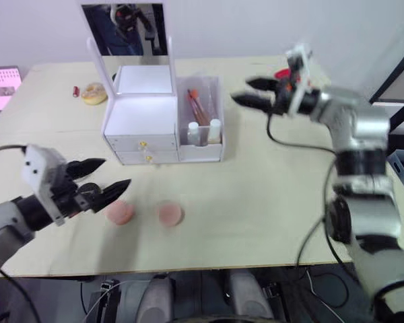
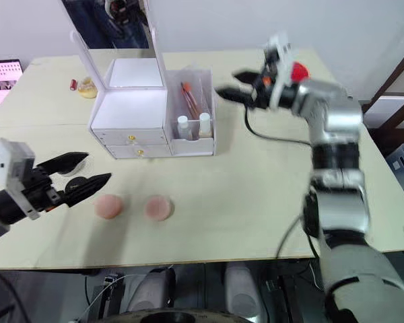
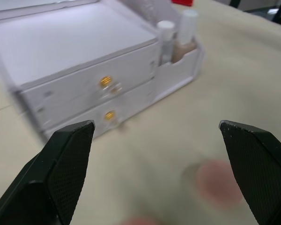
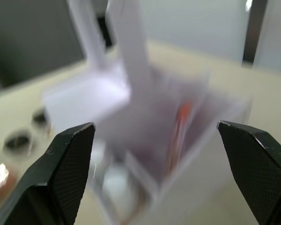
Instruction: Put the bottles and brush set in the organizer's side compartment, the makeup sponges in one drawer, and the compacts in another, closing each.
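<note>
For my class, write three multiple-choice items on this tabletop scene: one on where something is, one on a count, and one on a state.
1. Where are the two bottles?
A. In the organizer's side compartment
B. On the table by the sponges
C. In the left end effector

2. How many pink makeup sponges lie on the table?
A. One
B. Two
C. Four

3. What state are the organizer's drawers in?
A. Both pulled out
B. One removed
C. Both shut

Answers:
1 A: the bottles stand at the front of the side compartment, with the brush set behind them.
2 B: two makeup sponges lie in front of the organizer.
3 C: both drawers sit flush.
</note>
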`<state>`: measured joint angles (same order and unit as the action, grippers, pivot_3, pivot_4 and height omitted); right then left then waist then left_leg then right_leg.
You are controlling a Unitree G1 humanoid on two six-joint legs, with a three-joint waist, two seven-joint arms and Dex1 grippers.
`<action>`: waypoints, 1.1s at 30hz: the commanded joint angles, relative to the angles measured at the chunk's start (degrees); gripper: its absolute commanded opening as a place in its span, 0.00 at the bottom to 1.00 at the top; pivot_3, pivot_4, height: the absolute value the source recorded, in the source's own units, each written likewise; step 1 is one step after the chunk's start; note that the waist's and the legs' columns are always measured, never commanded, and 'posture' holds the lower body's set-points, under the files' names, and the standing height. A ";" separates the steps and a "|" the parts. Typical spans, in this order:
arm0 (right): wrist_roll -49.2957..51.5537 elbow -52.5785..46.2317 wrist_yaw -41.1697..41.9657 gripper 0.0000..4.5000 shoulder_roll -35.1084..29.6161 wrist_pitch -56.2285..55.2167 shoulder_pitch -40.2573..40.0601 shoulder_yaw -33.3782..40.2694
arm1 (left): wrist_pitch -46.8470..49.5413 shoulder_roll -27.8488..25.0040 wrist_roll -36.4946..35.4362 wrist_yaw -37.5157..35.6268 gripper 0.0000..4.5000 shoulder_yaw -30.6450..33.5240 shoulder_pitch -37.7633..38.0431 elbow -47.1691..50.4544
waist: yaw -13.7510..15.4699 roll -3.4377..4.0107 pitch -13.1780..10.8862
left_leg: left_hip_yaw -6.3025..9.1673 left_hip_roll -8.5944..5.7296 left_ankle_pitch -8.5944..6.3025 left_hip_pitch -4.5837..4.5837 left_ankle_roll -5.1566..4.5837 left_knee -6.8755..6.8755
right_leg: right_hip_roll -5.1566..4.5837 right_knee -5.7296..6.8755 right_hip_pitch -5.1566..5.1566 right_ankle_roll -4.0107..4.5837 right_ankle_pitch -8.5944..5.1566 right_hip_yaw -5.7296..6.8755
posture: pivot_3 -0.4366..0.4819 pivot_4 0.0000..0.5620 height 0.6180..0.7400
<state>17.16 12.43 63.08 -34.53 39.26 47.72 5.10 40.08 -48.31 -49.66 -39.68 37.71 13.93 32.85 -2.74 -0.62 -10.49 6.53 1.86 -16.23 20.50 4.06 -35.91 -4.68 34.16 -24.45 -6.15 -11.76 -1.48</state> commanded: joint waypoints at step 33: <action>16.03 -27.52 -1.77 0.98 -14.35 -6.73 -46.83 22.65 | -15.68 -3.49 17.63 -18.11 1.00 10.32 3.90 -27.86 | 0.27 -0.50 -0.01 | -0.18 0.05 -0.02 -0.06 0.02 -0.12 | -0.06 -0.04 -0.01 -0.01 -0.04 -0.01 | 0.48 0.27 1.00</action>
<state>31.34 -12.40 61.98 -48.62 32.34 -0.29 27.35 23.78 -52.63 -31.03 -58.90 48.33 17.56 1.27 -2.47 -1.12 -10.50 6.36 1.90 -16.25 20.44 4.09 -36.03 -4.75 34.11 -24.46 -6.16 -11.80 -1.50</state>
